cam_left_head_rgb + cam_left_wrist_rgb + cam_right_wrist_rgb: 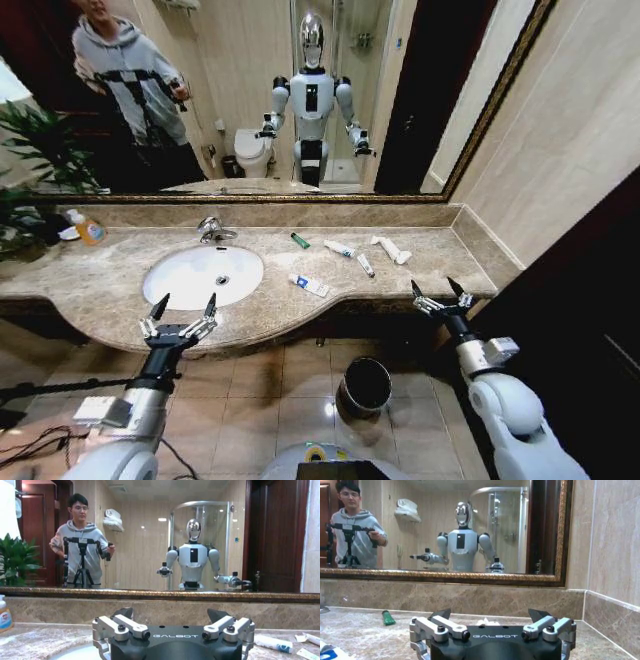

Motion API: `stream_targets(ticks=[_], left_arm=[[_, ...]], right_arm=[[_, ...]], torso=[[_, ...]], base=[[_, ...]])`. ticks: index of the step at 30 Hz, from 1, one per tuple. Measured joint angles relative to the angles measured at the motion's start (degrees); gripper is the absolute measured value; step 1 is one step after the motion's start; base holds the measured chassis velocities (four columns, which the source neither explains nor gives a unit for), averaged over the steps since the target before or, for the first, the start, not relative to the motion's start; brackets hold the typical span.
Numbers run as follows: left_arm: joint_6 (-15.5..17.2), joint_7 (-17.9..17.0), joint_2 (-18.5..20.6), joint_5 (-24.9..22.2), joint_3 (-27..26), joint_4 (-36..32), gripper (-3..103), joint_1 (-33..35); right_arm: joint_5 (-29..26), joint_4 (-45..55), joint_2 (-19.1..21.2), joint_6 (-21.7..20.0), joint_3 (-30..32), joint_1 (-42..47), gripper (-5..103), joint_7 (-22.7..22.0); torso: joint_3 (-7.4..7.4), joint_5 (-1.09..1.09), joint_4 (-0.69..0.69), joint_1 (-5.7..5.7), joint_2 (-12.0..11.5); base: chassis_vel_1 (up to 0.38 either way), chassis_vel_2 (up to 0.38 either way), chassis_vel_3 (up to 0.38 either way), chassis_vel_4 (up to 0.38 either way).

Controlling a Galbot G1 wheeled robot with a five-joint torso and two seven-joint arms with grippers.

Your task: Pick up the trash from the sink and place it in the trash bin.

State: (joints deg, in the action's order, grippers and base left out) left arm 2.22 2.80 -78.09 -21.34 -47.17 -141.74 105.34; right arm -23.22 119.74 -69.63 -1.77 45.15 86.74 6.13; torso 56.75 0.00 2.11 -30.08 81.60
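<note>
The white oval sink is set in the marble counter. The trash lies on the counter to its right: a green tube, a white-and-blue tube, two white tubes and white wrappers. My left gripper hovers open at the counter's front edge below the basin. Just off the counter's right end, my right gripper is open too. The dark trash bin stands on the floor between the arms. The right wrist view has the green tube beyond the open right gripper.
A chrome faucet rises behind the basin. An orange bottle stands at the counter's far left beside a plant. A dark wooden panel closes the right side. The mirror reflects me and a person.
</note>
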Motion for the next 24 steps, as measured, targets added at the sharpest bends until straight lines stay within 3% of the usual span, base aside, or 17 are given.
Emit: stream_targets(ticks=[15,24], left_arm=[[0.0,0.0,0.0,0.0,0.0,0.0,100,0.0],[0.0,0.0,0.0,0.0,0.0,0.0,100,0.0]], right_arm=[[-2.2,-6.3,5.0,-7.0,-4.5,-9.7,100,-1.4],[-4.4,-12.2,7.0,-8.1,-7.4,-15.0,100,-1.8]], torso=[[0.0,0.0,0.0,0.0,0.0],[0.0,0.0,0.0,0.0,0.0]], base=[[0.0,0.0,0.0,0.0],[0.0,0.0,0.0,0.0]])
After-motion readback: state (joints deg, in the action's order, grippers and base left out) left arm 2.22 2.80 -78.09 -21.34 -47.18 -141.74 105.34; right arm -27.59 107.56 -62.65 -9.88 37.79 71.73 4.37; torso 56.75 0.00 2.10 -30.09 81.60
